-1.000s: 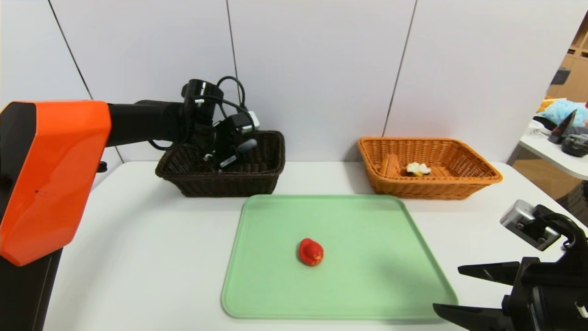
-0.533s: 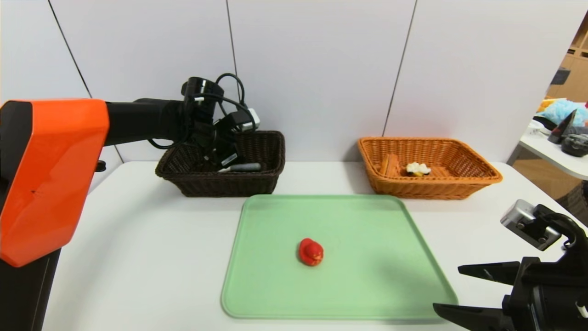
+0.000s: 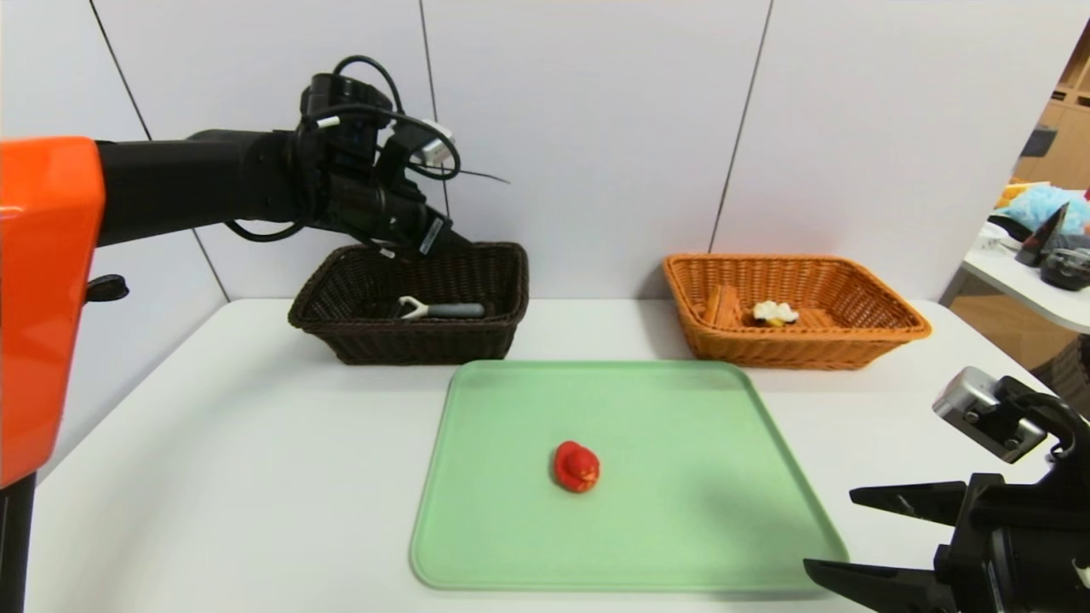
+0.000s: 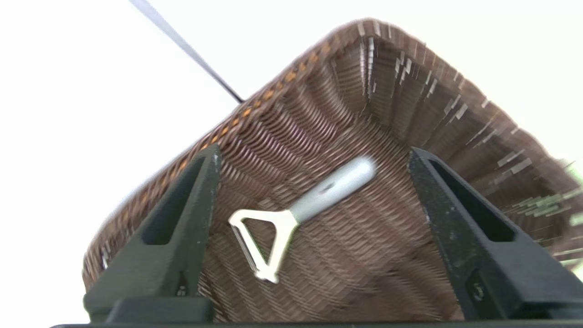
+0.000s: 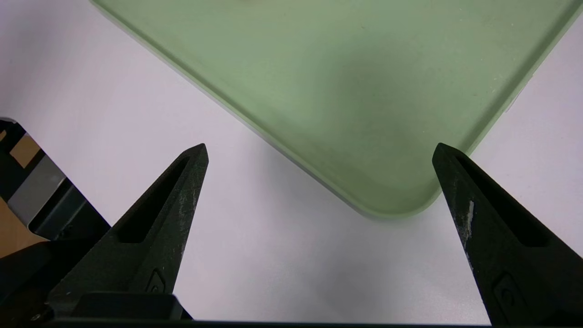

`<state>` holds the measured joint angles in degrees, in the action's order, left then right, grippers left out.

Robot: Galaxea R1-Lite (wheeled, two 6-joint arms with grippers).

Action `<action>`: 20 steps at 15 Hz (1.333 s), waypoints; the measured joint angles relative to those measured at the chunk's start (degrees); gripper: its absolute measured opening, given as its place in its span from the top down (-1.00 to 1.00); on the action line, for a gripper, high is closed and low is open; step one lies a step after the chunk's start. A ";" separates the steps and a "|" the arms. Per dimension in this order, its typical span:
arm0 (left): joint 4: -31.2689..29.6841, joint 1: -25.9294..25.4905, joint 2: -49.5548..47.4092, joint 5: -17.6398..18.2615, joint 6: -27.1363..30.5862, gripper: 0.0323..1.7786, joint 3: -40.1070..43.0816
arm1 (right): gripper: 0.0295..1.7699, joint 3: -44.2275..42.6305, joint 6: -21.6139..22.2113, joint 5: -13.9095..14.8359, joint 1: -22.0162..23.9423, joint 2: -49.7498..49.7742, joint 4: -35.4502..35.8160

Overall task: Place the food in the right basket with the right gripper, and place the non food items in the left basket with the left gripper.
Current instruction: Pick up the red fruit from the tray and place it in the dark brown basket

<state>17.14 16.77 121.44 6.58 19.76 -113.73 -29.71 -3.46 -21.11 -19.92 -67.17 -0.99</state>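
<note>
At the back of the worktop (image 3: 255,468), toward the left, shows the dark brown basket (image 3: 417,340) with the peeler (image 4: 332,189) lying flat on its woven floor, white Y-shaped head and grey handle both in plain sight. Above this basket, hovers with the left tool (image 4: 314,149), spread wide and gripping nothing. Farther right, shows the orange-tan basket (image 3: 800,349) with the waffle wedge (image 3: 775,313) inside, topped in white cream with a bit of yellow; at the left end of the same basket, seems to hold an orange-brown piece (image 3: 724,306) too, though hard to make out clearly. In front of and between both baskets, carries the small red toy (image 3: 576,466) alone on the green tray (image 3: 681,426), near its middle. By the tray's front right corner, waits with the right tool (image 5: 322,146), likewise spread and gripping nothing.
</note>
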 joint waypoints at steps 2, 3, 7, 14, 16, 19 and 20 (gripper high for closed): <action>3.23 0.06 -2.38 -0.02 -7.53 -0.71 0.00 | -0.92 0.11 0.00 -0.07 -0.02 0.26 0.02; 5.97 0.11 -3.72 0.00 -10.97 -0.74 0.09 | -0.92 0.17 0.00 -0.07 -0.04 0.46 0.00; 16.15 1.35 -9.86 -0.05 -27.15 -0.81 1.46 | -0.92 0.33 0.00 -0.02 -0.04 1.84 -0.06; 22.32 6.35 -18.52 -1.57 -43.61 -0.87 17.36 | -0.92 0.85 0.07 -0.10 -0.09 3.91 0.02; 22.41 10.18 -20.04 -2.47 -48.15 -0.88 21.16 | -0.92 1.02 0.07 -0.05 -0.11 4.50 0.06; 22.58 17.24 -20.37 -8.79 -53.00 -0.89 24.32 | -0.92 1.27 0.07 -0.02 -0.09 5.35 -0.06; 22.58 19.80 -19.79 -10.93 -54.80 -0.89 25.03 | -0.92 1.43 0.09 -0.02 -0.09 5.55 -0.09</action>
<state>39.72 36.57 101.66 -4.35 -35.04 -88.70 -28.28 -3.38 -21.14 -20.00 -61.62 -1.07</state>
